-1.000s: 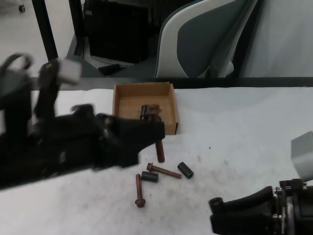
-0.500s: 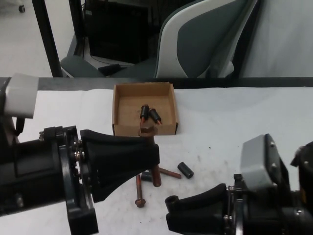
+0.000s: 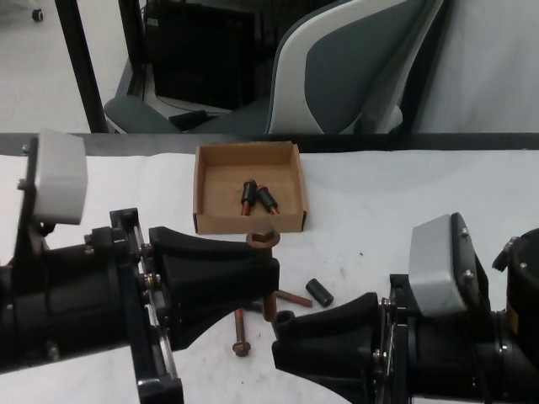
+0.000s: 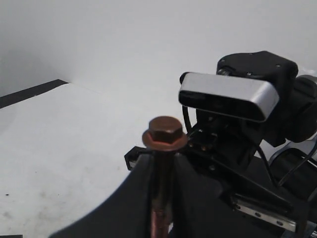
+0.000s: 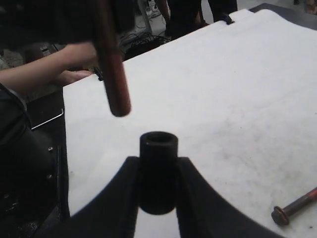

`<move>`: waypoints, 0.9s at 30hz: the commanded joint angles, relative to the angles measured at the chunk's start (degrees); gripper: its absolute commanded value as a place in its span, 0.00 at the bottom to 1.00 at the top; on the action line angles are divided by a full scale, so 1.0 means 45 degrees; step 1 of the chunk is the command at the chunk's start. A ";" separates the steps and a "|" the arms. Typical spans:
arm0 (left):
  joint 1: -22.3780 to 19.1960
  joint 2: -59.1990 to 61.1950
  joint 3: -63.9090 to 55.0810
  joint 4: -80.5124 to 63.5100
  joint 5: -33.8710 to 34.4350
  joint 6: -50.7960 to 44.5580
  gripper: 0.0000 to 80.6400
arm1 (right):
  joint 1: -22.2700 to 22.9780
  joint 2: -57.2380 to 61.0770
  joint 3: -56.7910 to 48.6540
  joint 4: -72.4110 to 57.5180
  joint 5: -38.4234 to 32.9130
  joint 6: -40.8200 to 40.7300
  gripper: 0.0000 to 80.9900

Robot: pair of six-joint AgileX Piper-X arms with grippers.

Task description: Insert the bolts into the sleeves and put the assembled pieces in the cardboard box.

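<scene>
Left wrist view: my left claw [image 4: 161, 166] clamps an upright coppery hex-head bolt [image 4: 164, 135]; right wrist view: my right claw [image 5: 158, 171] clamps a black tubular sleeve [image 5: 158, 148].

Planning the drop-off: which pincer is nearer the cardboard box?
Left. The left pincer, shut on a bolt, is just short of the cardboard box; the right pincer, shut on a sleeve, sits behind it, farther from the box.

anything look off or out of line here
Nothing is spilled or damaged. The copper-coloured hex-head bolt hangs tip-down close to the black cylindrical sleeve but off to one side of its opening, so the two are not lined up.
</scene>
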 commanded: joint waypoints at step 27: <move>0.0008 0.0091 0.0008 -0.1381 -0.0485 -0.0092 0.01 | 0.0038 -0.0024 -0.0218 -0.1437 -0.1109 0.0194 0.00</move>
